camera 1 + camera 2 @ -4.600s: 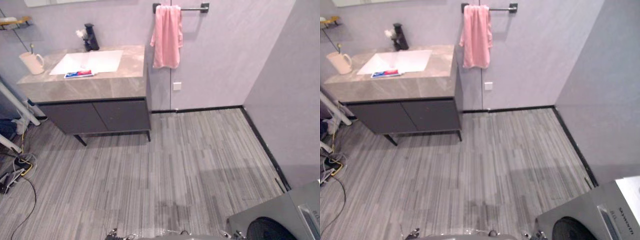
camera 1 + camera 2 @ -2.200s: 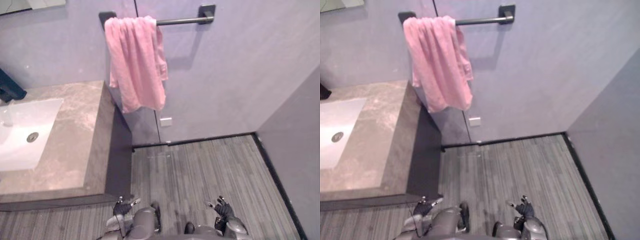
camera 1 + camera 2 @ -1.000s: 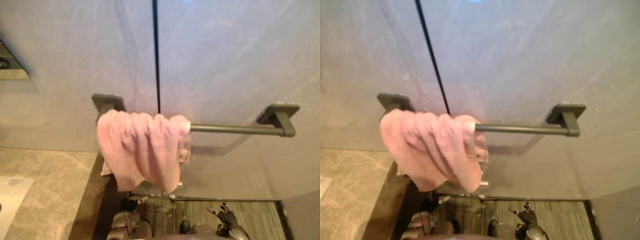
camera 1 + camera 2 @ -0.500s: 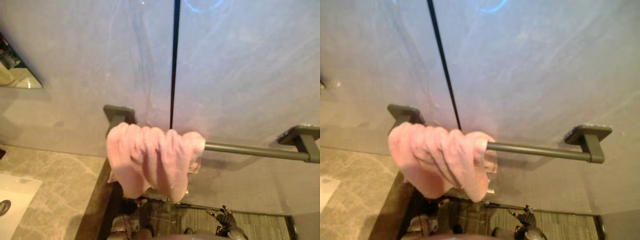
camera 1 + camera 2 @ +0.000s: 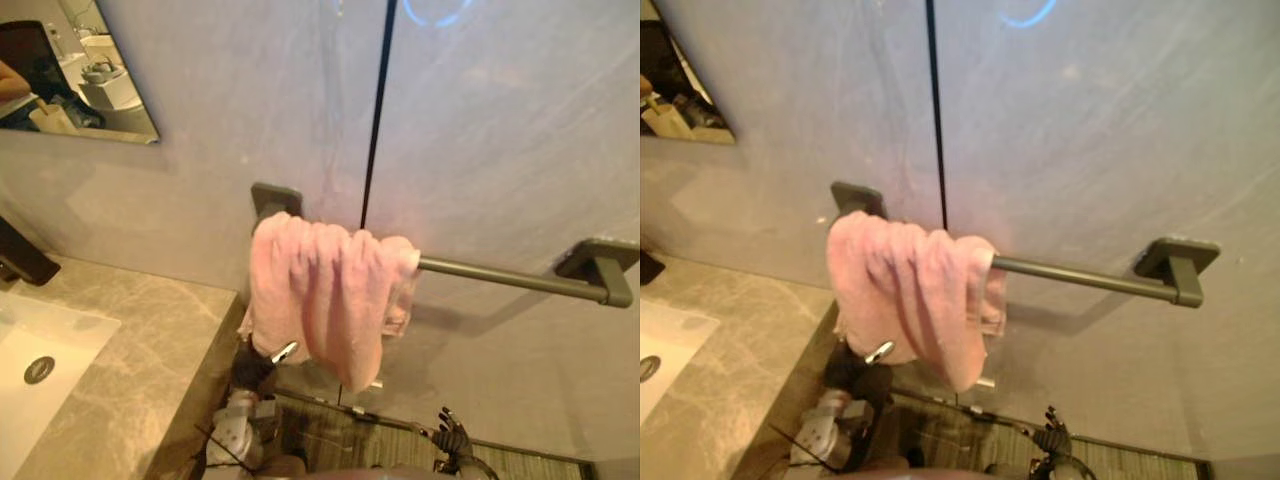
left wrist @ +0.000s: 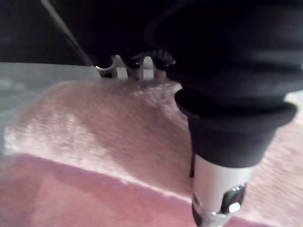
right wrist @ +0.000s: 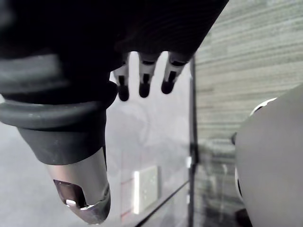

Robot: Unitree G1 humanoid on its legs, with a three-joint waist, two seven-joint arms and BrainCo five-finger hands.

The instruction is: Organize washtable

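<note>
Pink terry towel (image 5: 325, 295) hangs bunched and lopsided

It is doubled over a dark metal rail (image 5: 500, 272), crowded against the bracket at 9 o'clock with the bar bare toward 3 o'clock — an untidy hang, which is likely why it is being approached. The left hand (image 5: 258, 368) is raised to the hem at 7 o'clock of the cloth. Its wrist view shows it pressed into the pile, but it has not closed on the cloth. The right hand (image 5: 452, 440) hangs low at 5 o'clock, fingers relaxed, holding nothing — probably just kept clear. A grey-brown marble counter (image 5: 140, 350) with a white sunken basin (image 5: 40, 340) lies at 8 o'clock, a wall mirror (image 5: 70, 70) at 10.
</note>
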